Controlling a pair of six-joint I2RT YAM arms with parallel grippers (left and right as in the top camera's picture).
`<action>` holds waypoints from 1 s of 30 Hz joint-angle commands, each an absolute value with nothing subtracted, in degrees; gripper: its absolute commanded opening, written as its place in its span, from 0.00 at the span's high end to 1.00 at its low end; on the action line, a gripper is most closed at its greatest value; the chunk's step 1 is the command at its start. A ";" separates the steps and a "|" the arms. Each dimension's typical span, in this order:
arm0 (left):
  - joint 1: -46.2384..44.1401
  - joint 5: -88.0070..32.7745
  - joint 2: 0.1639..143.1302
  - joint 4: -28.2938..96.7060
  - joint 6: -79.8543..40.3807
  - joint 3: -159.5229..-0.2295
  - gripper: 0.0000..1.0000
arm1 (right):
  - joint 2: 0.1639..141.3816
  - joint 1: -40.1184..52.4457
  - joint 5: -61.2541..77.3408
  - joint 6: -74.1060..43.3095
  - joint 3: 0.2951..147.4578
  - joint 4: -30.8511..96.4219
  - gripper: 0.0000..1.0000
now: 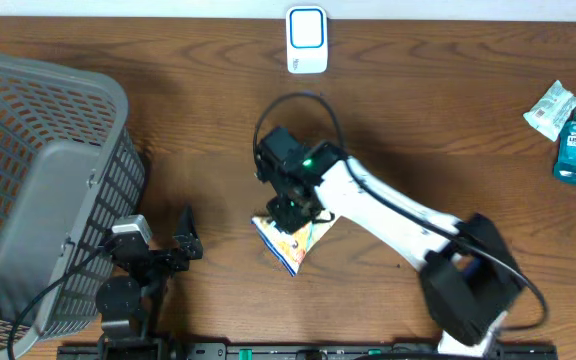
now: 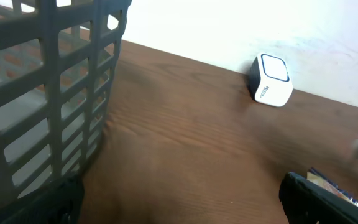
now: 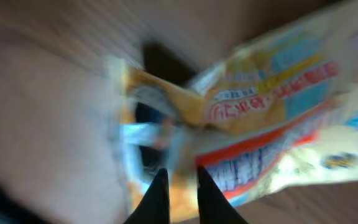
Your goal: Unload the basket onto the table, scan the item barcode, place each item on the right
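Wooden table (image 1: 198, 110) | basket (image 1: 118, 200) left | right claw (image 1: 290, 214) above snack packet (image 1: 290, 248)

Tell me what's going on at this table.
The right claw is above a snack packet lying mid-table, its fingers pinched almost together. The left claw sits open beside the grey basket, holding nothing. The white scanner stands at the far edge, well apart from the packet, which has not yet been brought to it.
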State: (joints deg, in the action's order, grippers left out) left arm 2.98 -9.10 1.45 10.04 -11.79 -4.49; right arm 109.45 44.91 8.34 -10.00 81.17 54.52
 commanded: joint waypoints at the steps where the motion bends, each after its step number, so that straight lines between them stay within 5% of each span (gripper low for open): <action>1: 3.14 -10.07 1.43 11.46 -11.66 -3.60 0.00 | 113.89 43.86 4.16 -11.99 79.40 53.10 0.93; 12: 3.14 -10.07 1.43 11.46 -11.66 -3.60 0.00 | 113.75 41.56 -3.57 -11.05 87.66 57.10 0.98; 16: 3.14 -10.07 1.43 11.46 -11.66 -3.60 0.00 | 110.37 41.36 6.52 -8.03 95.22 58.08 0.75; 18: 3.14 -10.07 1.43 11.46 -11.66 -3.60 0.00 | 110.15 42.09 9.80 -8.05 95.09 55.09 0.74; 30: 3.14 -10.07 1.45 11.46 -11.66 -3.60 0.00 | 120.36 45.28 14.09 -12.01 91.37 50.28 0.98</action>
State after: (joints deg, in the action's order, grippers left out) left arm 2.98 -9.13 1.45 10.04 -11.77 -4.49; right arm 119.02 44.51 10.66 -11.81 92.38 48.34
